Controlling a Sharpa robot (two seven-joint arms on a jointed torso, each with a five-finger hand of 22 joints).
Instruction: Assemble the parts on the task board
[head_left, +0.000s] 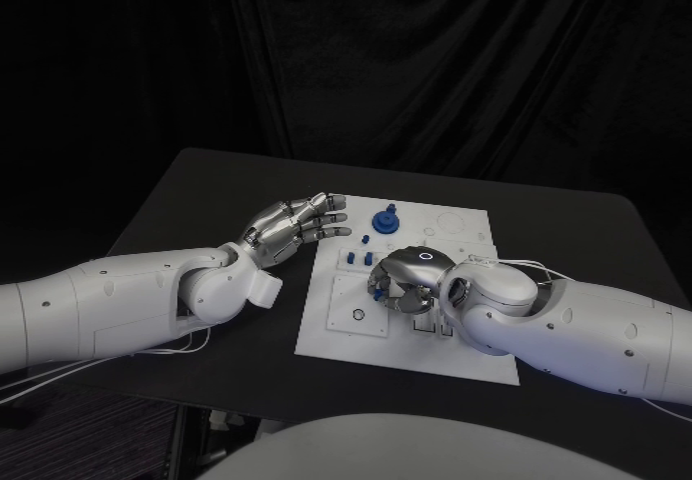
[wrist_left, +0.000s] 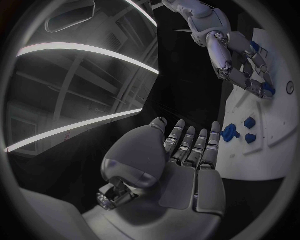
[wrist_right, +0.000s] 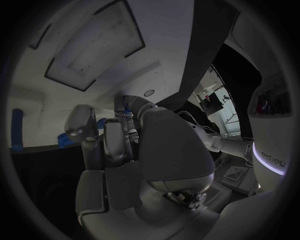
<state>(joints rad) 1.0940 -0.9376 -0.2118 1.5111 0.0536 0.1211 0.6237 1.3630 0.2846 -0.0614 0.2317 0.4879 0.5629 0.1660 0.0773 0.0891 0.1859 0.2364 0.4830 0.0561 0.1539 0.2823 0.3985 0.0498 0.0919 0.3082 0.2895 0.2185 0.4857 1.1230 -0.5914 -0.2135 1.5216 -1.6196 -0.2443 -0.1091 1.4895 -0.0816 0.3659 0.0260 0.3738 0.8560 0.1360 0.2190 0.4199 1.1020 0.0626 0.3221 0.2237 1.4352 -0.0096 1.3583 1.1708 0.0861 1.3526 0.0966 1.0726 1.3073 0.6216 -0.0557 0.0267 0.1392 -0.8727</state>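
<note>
- The white board (head_left: 433, 345) lies in the middle of the black table (head_left: 173, 200), with its long side running away from the robot.
- The left hand (head_left: 296, 228) hovers at the board's left edge, near the far end. Its fingers are stretched out and slightly spread, and it holds nothing.
- The left wrist view shows the same hand (wrist_left: 187, 150) with an empty palm, just beside the board (wrist_left: 262, 155).
- The right hand (head_left: 404, 280) is down over the middle of the board, fingers curled toward it. A small blue piece (head_left: 378, 292) sits at its fingertips; I cannot tell whether the hand grips it or only touches it.
- A round blue knob (head_left: 385, 219) stands upright near the board's far end, apart from both hands.
- Three small blue pegs (head_left: 353, 259) stand between the knob and the right hand.
- In the left wrist view, three blue pieces (wrist_left: 240, 131) lie close together on the board near the left fingertips.
</note>
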